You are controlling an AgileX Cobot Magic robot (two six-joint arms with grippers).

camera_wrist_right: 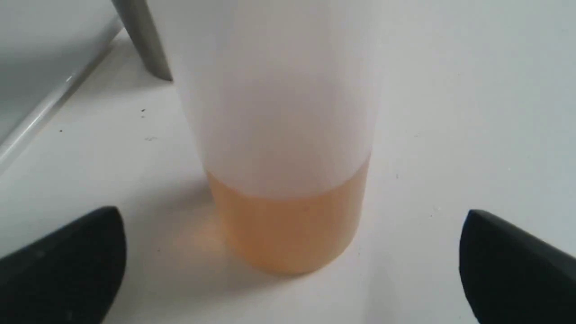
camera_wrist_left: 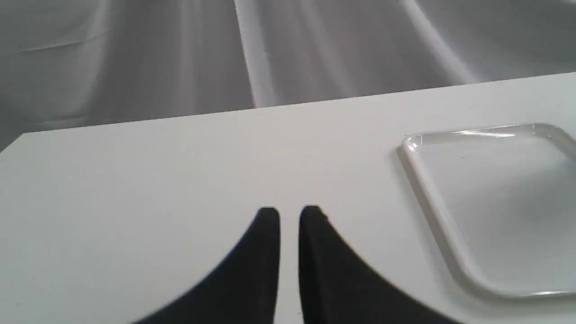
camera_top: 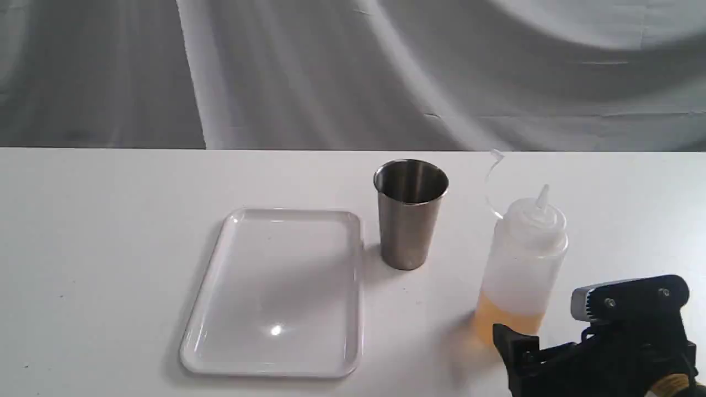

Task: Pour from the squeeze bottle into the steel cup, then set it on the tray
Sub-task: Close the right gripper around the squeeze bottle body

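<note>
Directly before the wide right pincer (camera_wrist_right: 290, 216) stands the squeeze bottle (camera_top: 524, 259), steel cup (camera_top: 411, 220) and tray (camera_top: 276, 275) beyond.

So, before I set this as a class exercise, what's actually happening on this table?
The right end effector is low over the table, jaws wide open and lined up on the base of the squeeze bottle, not gripping it. The bottle stands upright with amber liquid at the bottom. The steel cup stands between it and the tray. The left end effector hovers near the tray, jaws almost together, holding nothing.
</note>
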